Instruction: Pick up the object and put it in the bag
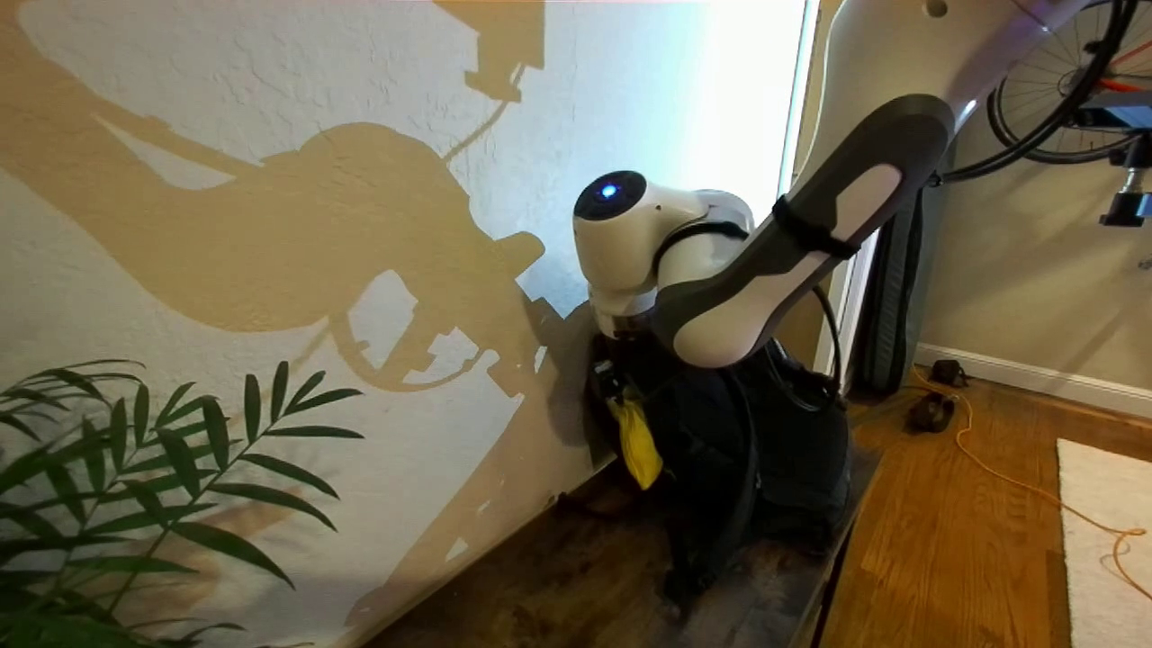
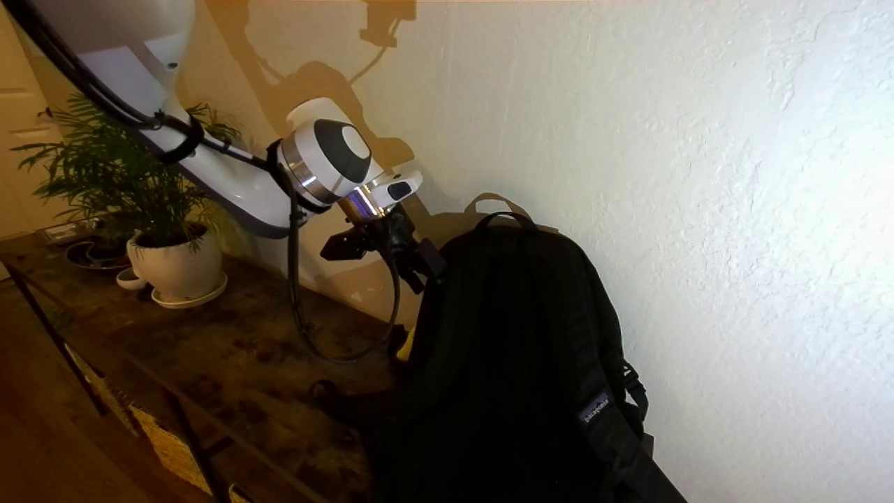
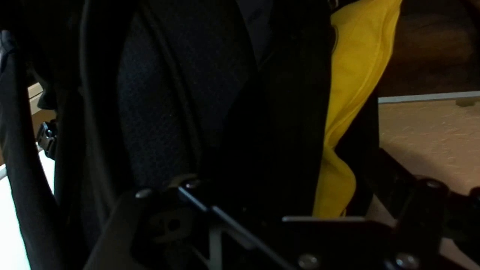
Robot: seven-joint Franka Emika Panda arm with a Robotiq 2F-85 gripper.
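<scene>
There it was, the yellow item (image 1: 639, 448), dangling directly below the gripper (image 1: 617, 389), a bright streak against all that black! The gripper was wide open near the item's upper end, its dark tips hard to pick out against the equally dark backpack (image 1: 805, 468). Everything beneath that end drooped, broad through the middle and tapering at the bottom.

Over to the wrist view: the yellow ran right up to the gripper, low and right of centre, rippled just beyond it, then widened on its way to the top edge. Black fabric filled the stretch to its left; to its right came dark brown higher up and textured wall (image 3: 427, 127) lower down.

So the item hung outside the backpack, along its side. Were the two touching? Couldn't tell! In an exterior view only a small patch of yellow peeked past the backpack's edge, lower than the gripper, which tilted in close to the bag's upper corner, with the loop handle (image 2: 504, 216) off to one side and higher.

The backpack stood upright on the dark wooden top (image 2: 258, 356), near the wall, while a potted plant (image 2: 150, 175) sat well apart from it all.
</scene>
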